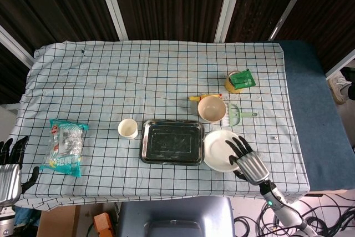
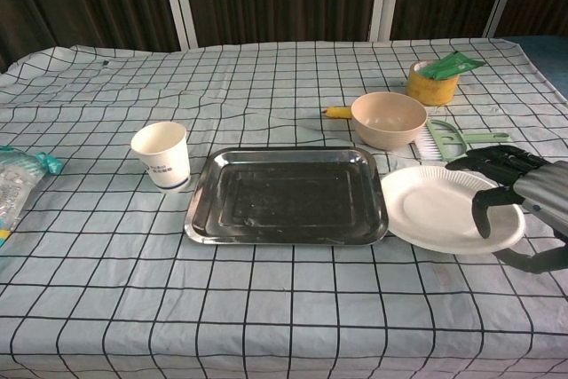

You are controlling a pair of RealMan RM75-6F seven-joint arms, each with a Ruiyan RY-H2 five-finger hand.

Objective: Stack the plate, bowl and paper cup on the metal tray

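1. The left hand (image 1: 11, 173) is seen off the counter's (image 1: 100, 76) left edge, fingers apart and holding nothing.
2. A snack packet (image 1: 65, 146) lies near the left edge.
3. The paper cup (image 2: 161, 155) stands upright just left of the metal tray (image 2: 286, 197), which carries nothing.
4. The bowl (image 2: 388, 119) sits behind the tray's right end.
5. The plate (image 2: 444, 210) lies just right of the tray, its right rim gripped by the right hand (image 2: 515, 201), with fingers over the rim and thumb below.
6. A brush (image 2: 453, 138) and yellow tape roll (image 2: 431, 82) lie further back.
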